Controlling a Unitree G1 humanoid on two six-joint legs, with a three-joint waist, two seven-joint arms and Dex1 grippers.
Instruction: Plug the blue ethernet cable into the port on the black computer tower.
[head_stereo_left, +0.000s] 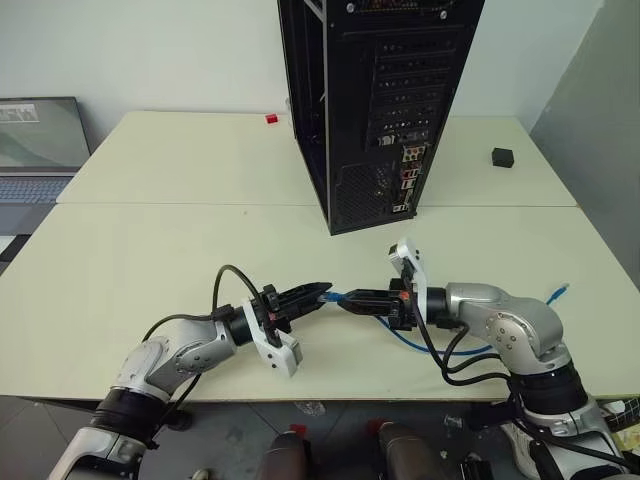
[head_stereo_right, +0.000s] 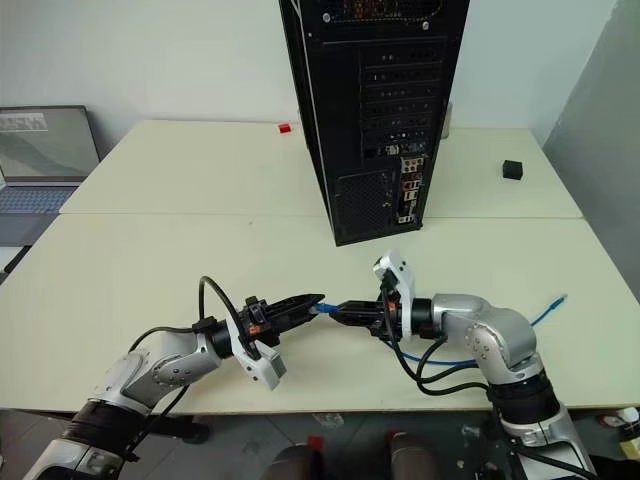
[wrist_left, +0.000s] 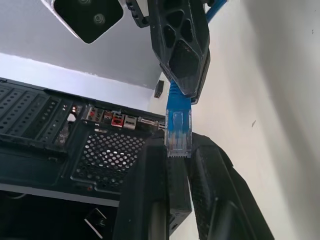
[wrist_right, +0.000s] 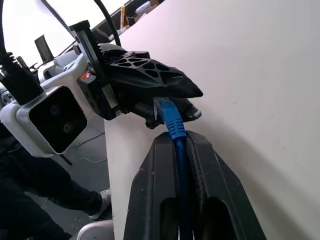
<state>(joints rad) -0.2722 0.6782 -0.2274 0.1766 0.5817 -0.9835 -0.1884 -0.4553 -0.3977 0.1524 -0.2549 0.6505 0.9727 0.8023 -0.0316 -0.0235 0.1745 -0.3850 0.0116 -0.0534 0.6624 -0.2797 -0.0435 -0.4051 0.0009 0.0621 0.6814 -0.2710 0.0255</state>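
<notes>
Near the tabletop's front edge, your two arms met tip to tip: right tool (head_stereo_left: 352, 299) clamped the blue ethernet cable (wrist_left: 178, 121); left tool (head_stereo_left: 318, 292), slightly parted, touched its plug.

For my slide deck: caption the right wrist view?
Right gripper clamps the blue ethernet cable, its plug meeting the left gripper.

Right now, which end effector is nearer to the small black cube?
Right. The right end effector sits on the same side as the cube; the left end effector lies farther away.
</notes>
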